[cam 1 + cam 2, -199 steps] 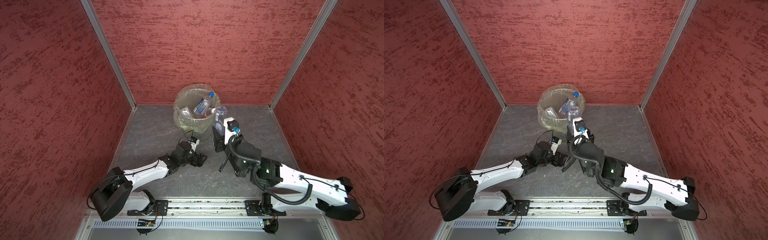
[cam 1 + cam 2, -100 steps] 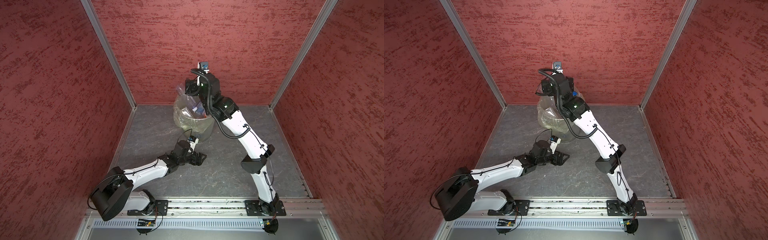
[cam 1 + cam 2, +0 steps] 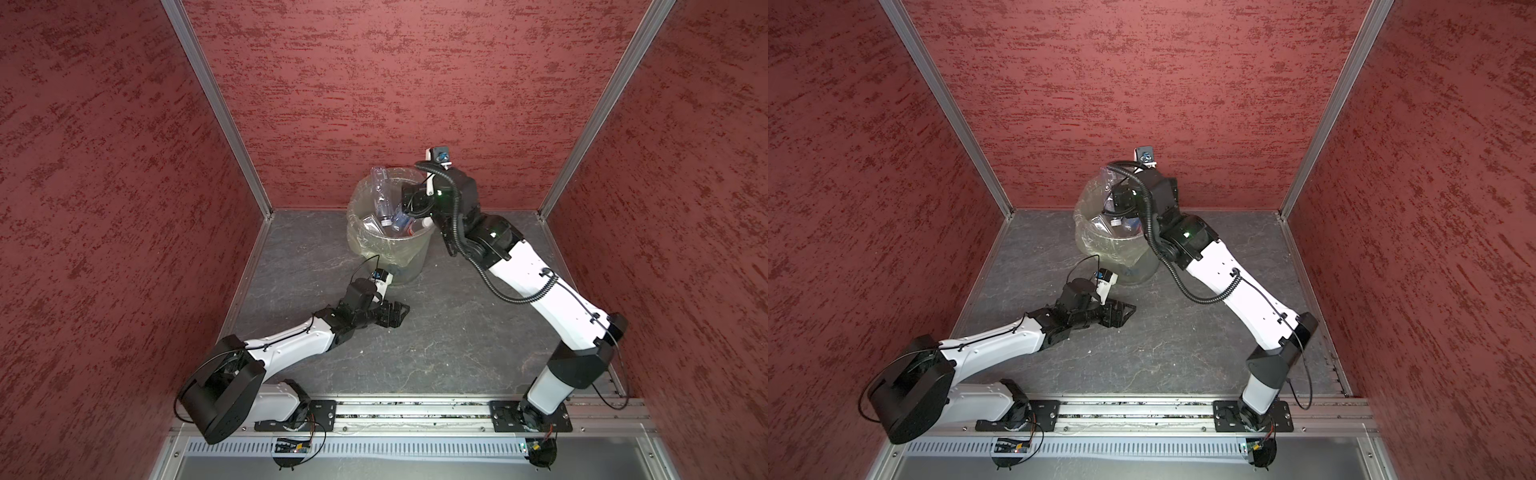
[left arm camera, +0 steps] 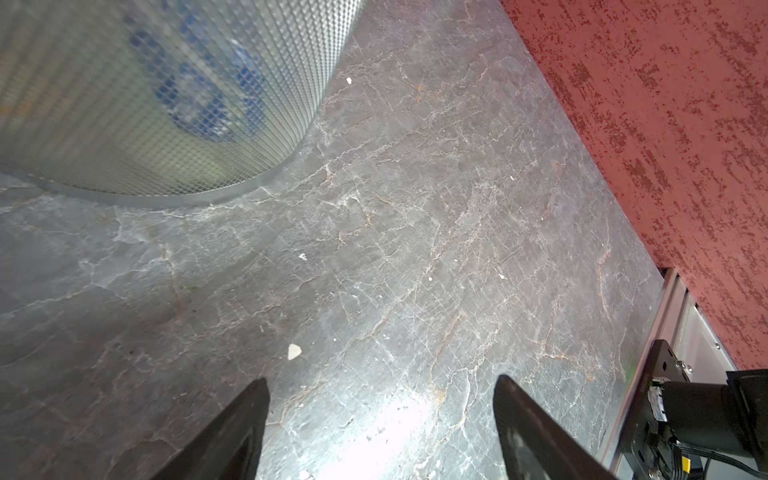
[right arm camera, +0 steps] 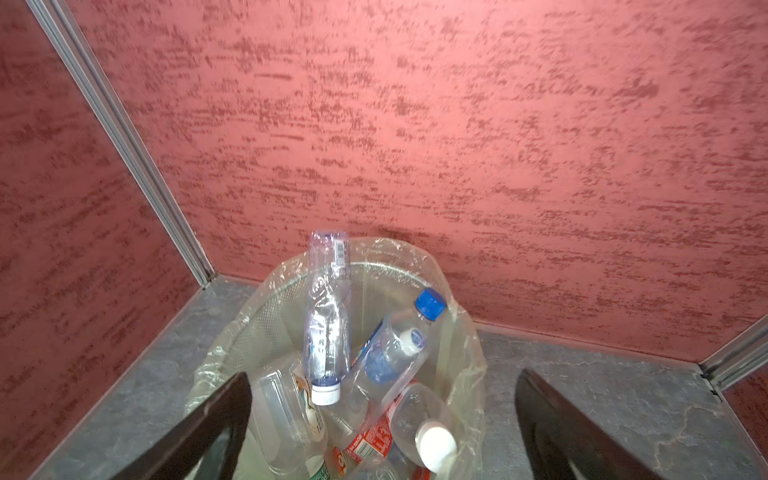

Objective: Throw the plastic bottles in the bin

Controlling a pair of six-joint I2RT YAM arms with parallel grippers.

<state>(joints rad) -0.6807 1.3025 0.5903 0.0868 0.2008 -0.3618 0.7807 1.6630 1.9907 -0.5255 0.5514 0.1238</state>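
Observation:
The bin [image 3: 399, 259] stands at the back of the grey floor, its clear bag folded over the rim [image 5: 266, 299]. Several plastic bottles lie inside. A clear one [image 5: 326, 324] stands cap down, its base poking above the rim [image 3: 381, 195]. Beside it lie a blue-capped one [image 5: 395, 345] and a white-capped one with a red label [image 5: 419, 419]. My right gripper [image 5: 382, 374] hangs over the bin's right side [image 3: 409, 203], open and holding nothing. My left gripper [image 3: 399, 313] hovers low over the floor in front of the bin, open [image 4: 381, 379], with only bare floor between its fingers.
Red textured walls with aluminium corner posts [image 3: 216, 108] close in three sides. A metal rail [image 3: 399, 409] with both arm bases runs along the front. The bin's mesh wall [image 4: 124, 104] stands close to the left gripper. A small white crumb [image 4: 294, 351] lies on the floor.
My right arm carried a bottle from in front of the bin up over it, opened, and the bottle dropped in cap down. The arm has since drawn back rightward. The left arm has stayed put.

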